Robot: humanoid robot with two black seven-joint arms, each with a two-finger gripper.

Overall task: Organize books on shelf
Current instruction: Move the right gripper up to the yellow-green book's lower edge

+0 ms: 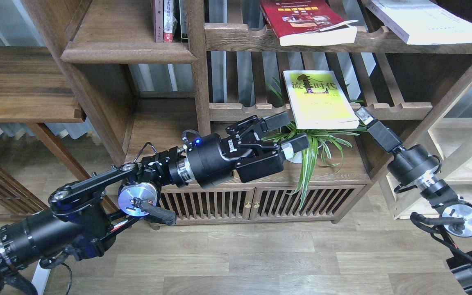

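1. Upper left of the frame: the solid dark shelf [127,52] already carries a few upright books [169,20]. Their spines bear print, but it is too small to read.
2. Centre: the left gripper [288,131] holds nothing, its 2 fingers spread wide, just left of the yellow-green book's lower corner and right over the spider plant [316,143]. If it pushes in from here, I judge it could snag the leaves or tip the white pot.
3. Centre right: the yellow-green book [319,98] lies flat on the lower slatted rack [400,110], its near end overhanging the scalloped rail. A nudge from either side could slide it off onto the plant. Its cover shows a black tree and large Chinese characters, seemingly 流金时代; the smaller lines are illegible.
4. Upper centre: the red book [305,18] rests on the upper rack, pages overhanging; its yellow title is too small to read.
5. Right: the right gripper [363,114] touches or nearly touches the yellow-green book's right corner; I cannot tell whether it is open or closed.
6. Upper right: the pale book [424,20] lies tilted; no text legible.
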